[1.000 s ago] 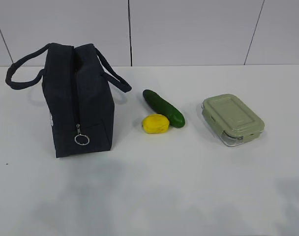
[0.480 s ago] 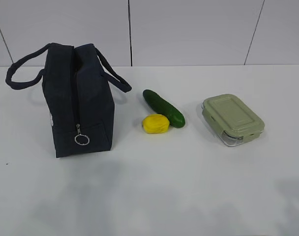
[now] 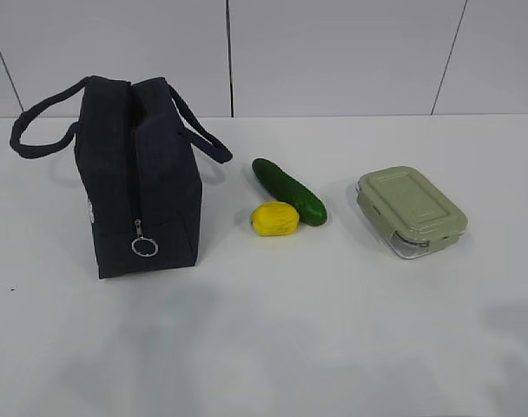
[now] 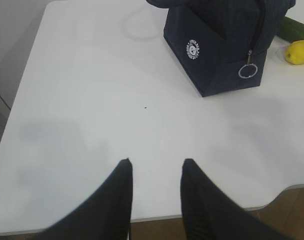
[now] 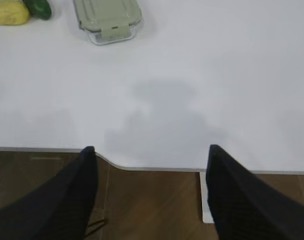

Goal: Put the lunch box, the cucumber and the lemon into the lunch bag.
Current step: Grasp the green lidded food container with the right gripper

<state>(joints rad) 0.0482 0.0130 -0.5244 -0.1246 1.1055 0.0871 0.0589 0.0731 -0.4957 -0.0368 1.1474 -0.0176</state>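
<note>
Nothing is packed yet: the zipped lunch bag (image 3: 138, 178) needs opening first. Left gripper (image 4: 154, 167) is narrowly parted, right gripper (image 5: 151, 152) spread wide, both empty at the near edge.

Neither arm shows in my exterior view. On my left wrist camera, the left gripper (image 4: 155, 167) hangs over the near edge of the table (image 4: 82, 100), fingers apart with a moderate gap, nothing between them. The right gripper (image 5: 151, 150) sits at the same edge, spread wider, seemingly empty too.
</note>
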